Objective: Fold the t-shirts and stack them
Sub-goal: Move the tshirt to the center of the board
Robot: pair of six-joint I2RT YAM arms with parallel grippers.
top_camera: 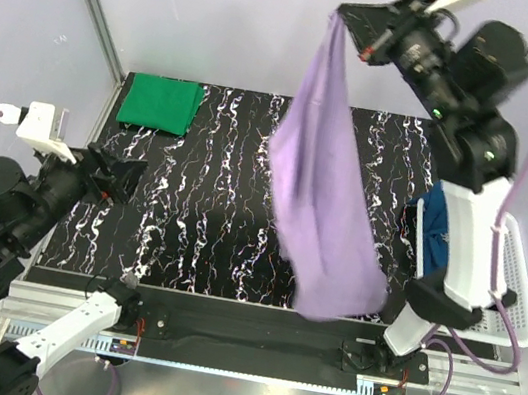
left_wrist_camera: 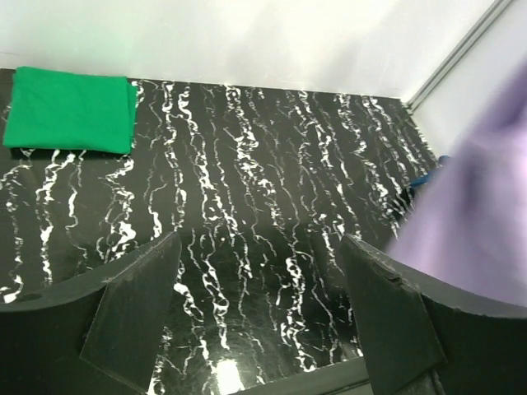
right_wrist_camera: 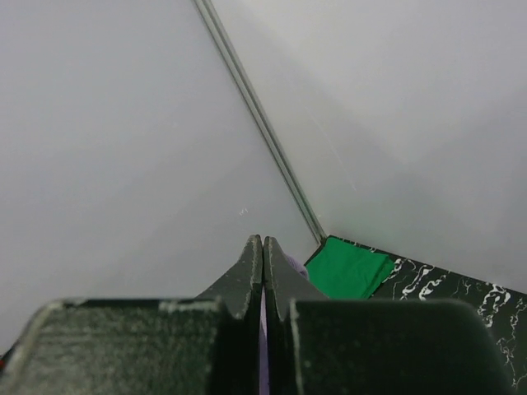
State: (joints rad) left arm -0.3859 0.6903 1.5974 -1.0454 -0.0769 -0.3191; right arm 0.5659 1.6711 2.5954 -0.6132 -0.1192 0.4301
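**Purple shirt held high to hang free**

Our right pincer [top_camera: 360, 37] is clamped tight on one edge of the purple shirt [top_camera: 321, 187], high above the desk [top_camera: 210, 219] and well to the right of the folded green shirt [top_camera: 161, 103]. We judge the height lets the cloth hang loose and untwist before it is laid flat. Its long axis runs from the pinch down toward the near edge, with the loose end slanting away from the green shirt. Our left pincer [top_camera: 117, 176] waits nearer to us than the green shirt, spread wide and holding nothing, probably to catch a hanging corner. The blue shirt [top_camera: 430, 220] lies far right of the green shirt, at the basket [top_camera: 520, 301].
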